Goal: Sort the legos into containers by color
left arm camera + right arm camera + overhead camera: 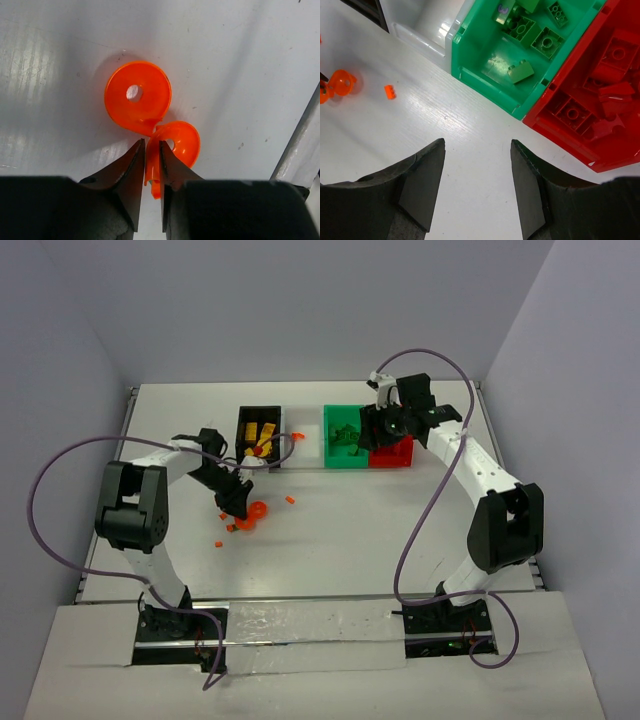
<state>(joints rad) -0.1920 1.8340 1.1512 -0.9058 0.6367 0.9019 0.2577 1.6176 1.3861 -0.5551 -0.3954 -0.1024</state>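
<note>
Left jaws pinch an orange disc (181, 141) by its rim, low on the counter (240, 60). An edge grip suits a flat piece. A second disc (138, 95) touches it. Right jaws are spread and empty, parked before the green bin (485, 90) and red bin (560, 136).

- A black rectangular plastic bin (241, 435) sits at the upper centre-left of the overhead view and holds yellow plastic bricks (262, 432).
- A white rectangular plastic bin (303, 461) adjoins it on the right.
- Next, a green rectangular plastic bin (345, 461) holds green plastic bricks (536, 41).
- A red rectangular plastic bin (398, 456) at the right end holds red plastic bricks (615, 62).
- A large orange plastic disc with a hole (138, 95) lies flat on the desk below the black bin.
- A smaller orange plastic ring (181, 142) touches the disc, pinched by the left claw (151, 145).
- Small orange plastic bricks (291, 500) lie scattered nearby.
</note>
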